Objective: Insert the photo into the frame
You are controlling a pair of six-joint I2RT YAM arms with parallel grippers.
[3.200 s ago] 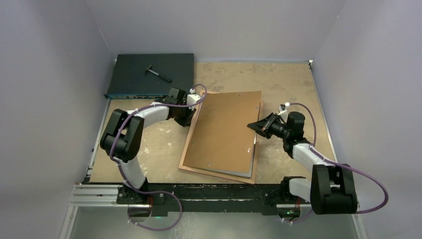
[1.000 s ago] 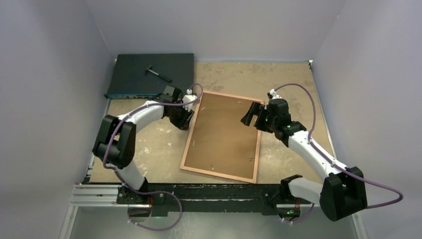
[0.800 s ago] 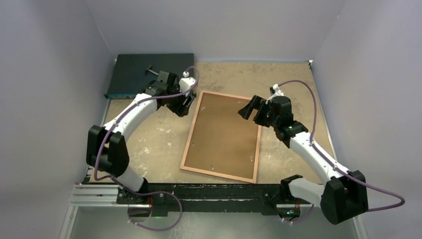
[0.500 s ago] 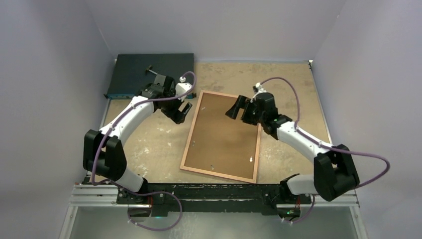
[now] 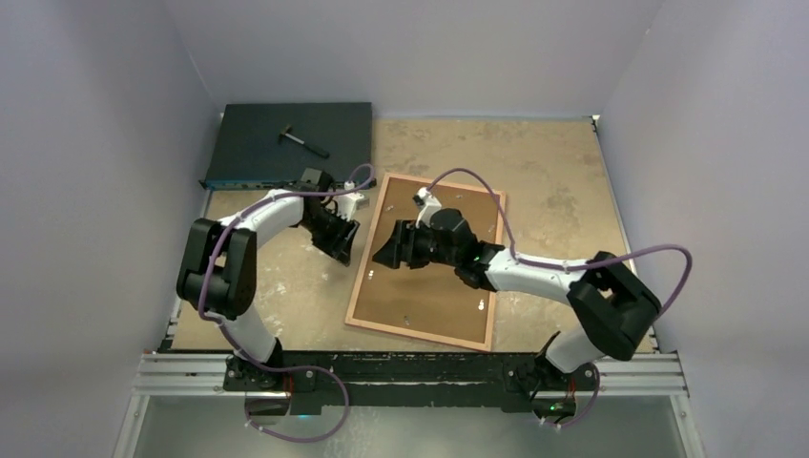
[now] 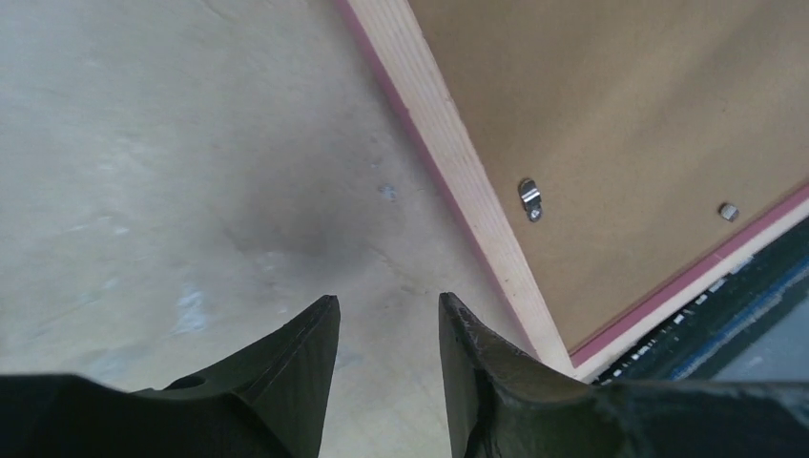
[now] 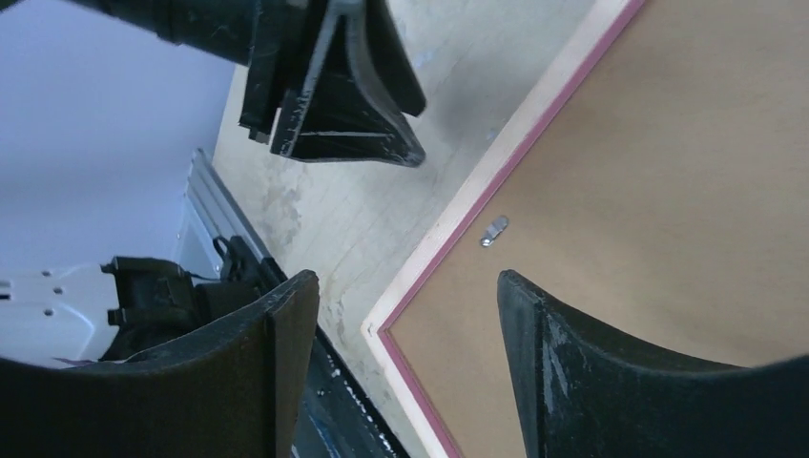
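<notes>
The frame (image 5: pixel 359 289) lies back up on the table, its pale pink border round the brown backing board (image 5: pixel 434 281). The photo is hidden. My left gripper (image 5: pixel 342 250) hovers over bare table just left of the frame's left edge (image 6: pixel 456 172), jaws apart with nothing between them (image 6: pixel 389 307). My right gripper (image 5: pixel 383 256) reaches across the board to that same edge. It is open and empty (image 7: pixel 401 282), near the middle of that edge. A small metal tab (image 7: pixel 493 230) sits on the board by the edge, and the left gripper's fingers (image 7: pixel 348 91) show beyond it.
A dark flat electronics box (image 5: pixel 286 143) stands at the back left with a small hammer-like tool (image 5: pixel 303 140) on top. An aluminium rail (image 5: pixel 191 367) runs along the near edge. Grey walls close in the table on three sides.
The right arm swung left across the backing board to the frame's left edge and its jaws opened. The left gripper moved a little nearer the front beside that edge, its jaws widening, then narrowing.
</notes>
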